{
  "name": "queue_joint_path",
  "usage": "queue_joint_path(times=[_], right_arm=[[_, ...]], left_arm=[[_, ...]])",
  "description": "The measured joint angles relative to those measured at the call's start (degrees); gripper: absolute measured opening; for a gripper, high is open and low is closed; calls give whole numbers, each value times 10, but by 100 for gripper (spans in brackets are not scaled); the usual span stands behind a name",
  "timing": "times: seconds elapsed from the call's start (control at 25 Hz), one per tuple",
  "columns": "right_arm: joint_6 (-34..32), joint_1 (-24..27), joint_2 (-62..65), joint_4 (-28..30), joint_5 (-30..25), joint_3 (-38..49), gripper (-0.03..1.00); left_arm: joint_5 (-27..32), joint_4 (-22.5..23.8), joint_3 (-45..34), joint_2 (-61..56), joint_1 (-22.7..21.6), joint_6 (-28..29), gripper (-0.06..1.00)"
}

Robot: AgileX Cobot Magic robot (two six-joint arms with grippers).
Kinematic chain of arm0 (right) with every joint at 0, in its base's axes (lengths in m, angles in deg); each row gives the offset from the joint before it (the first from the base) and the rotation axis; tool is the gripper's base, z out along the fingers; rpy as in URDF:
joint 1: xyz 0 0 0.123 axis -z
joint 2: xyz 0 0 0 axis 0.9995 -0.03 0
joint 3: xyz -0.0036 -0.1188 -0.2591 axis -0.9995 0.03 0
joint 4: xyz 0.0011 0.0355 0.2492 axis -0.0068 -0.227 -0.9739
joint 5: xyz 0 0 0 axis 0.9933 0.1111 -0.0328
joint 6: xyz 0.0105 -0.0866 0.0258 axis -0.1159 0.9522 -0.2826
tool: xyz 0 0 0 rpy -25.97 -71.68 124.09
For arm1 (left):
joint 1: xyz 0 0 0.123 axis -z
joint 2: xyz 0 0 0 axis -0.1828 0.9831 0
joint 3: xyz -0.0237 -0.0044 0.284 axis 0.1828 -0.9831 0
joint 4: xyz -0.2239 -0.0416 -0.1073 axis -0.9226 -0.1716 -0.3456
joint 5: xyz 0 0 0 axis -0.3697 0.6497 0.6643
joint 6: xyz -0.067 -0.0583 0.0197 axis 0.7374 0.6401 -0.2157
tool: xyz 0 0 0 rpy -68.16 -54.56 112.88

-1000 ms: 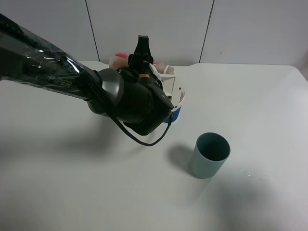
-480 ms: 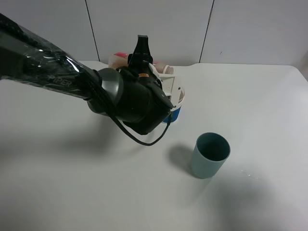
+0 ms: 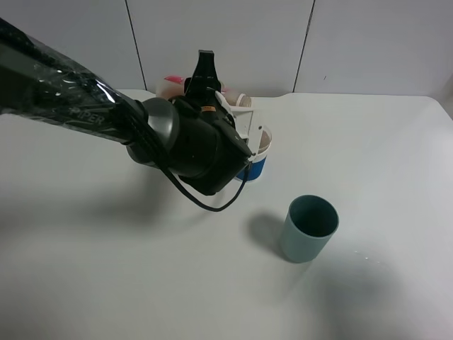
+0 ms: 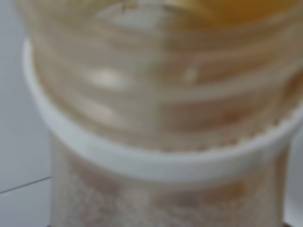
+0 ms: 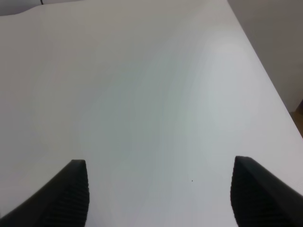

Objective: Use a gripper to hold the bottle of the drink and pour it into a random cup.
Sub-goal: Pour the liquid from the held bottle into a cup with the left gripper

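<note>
The left fingers (image 3: 205,71) are clamped on the bottle (image 3: 173,85), which is tipped onto its side above the blue-banded cup (image 3: 258,163). The cup stands at about 5 o'clock from the bottle on the table (image 3: 382,142). The right fingers (image 5: 71,194) hang spread wide over bare table.

I cannot see whether the wide mouth is squarely over the cup. If it isn't, the drink (image 4: 227,9) could run down the outside or splash the table. The arm's bulk also crowds the cup and might knock it.

Compared with a second ago, the arm has drawn slightly toward 10 o'clock, baring more of the blue band. The dark teal cup (image 3: 309,228) has not moved.
</note>
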Motion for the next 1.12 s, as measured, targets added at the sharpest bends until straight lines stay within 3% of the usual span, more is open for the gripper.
queue_joint_path(times=[1.12], right_arm=[[0, 0, 0, 0, 0, 0, 63]], left_arm=[[0, 11, 0, 0, 0, -28, 36]])
